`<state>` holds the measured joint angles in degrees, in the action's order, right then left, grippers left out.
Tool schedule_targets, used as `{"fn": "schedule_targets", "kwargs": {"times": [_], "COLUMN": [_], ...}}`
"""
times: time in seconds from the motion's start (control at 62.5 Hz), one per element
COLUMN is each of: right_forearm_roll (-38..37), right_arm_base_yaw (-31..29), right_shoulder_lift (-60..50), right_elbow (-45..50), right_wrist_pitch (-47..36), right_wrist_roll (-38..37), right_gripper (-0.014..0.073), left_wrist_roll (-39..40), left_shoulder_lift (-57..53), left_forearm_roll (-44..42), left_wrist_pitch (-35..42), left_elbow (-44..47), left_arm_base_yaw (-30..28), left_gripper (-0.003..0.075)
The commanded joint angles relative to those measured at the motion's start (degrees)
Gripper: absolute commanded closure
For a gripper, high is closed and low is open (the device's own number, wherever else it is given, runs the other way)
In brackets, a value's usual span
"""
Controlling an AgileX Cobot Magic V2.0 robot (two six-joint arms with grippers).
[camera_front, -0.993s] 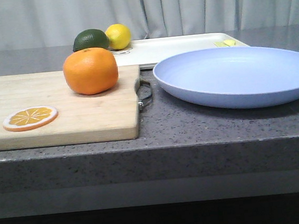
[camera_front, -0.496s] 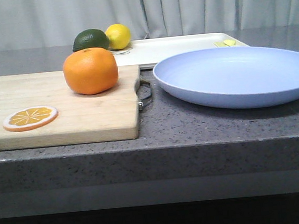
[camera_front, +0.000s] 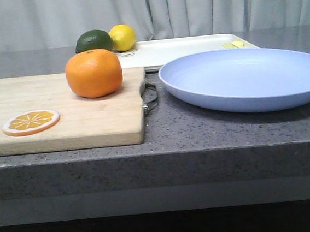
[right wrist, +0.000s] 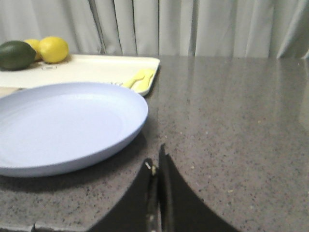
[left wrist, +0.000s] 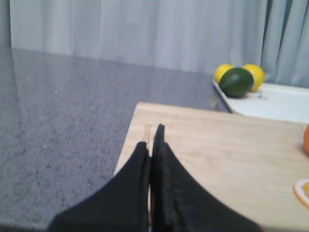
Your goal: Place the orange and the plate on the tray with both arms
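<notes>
Two claws are pinched shut on nothing. Left claw (left wrist: 152, 145) is nearer the round bright orange (camera_front: 94, 73) on the wooden board (camera_front: 89, 119). Right claw (right wrist: 155, 166) is beside the big pale-blue plate (right wrist: 63, 123).

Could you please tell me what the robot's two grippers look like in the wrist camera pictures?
Only the fingers show. The left gripper has two matte black fingers, broad at the base and curving in to narrow tips, with a faintly textured surface. The right gripper has the same black, tapering shape, with a small pale speck near one tip. No cables, markings or arm links are in view.
</notes>
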<state>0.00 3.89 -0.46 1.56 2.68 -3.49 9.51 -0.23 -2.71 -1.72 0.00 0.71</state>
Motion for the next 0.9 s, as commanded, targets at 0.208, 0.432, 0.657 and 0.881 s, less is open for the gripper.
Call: {"fn": "schedule_targets", "kwargs": {"times": [0.208,0.432,0.657,0.881], "right_forearm_roll": [0.00,0.00,0.00,0.00], "right_arm_base_yaw": [-0.24,-0.24,-0.24,-0.24], "right_shoulder_lift": [1.82,17.80,34.74,40.32], "right_elbow": [-12.33,-27.91,-37.34,-38.32], "right_wrist_pitch": [-0.77,5.34,5.46,2.33], "right_wrist_roll": [-0.85,-0.85,-0.80,-0.80], "right_gripper": [0.0655,0.0655,0.0655,0.0650], "left_wrist_roll": [0.26,0.26,0.26,0.26], "left_shoulder_lift": [0.69,16.44,33.14,39.81], "left_forearm_roll": [0.10,-3.87,-3.87,-3.87], "left_wrist_pitch": [8.76,1.06,0.81,4.54], "left_elbow": [-7.49,-21.79,-30.09,-30.84], "left_arm_base_yaw": [-0.10,-0.10,-0.10,-0.10], "left_gripper": [0.0737,0.0737,0.0738,0.0738]}}
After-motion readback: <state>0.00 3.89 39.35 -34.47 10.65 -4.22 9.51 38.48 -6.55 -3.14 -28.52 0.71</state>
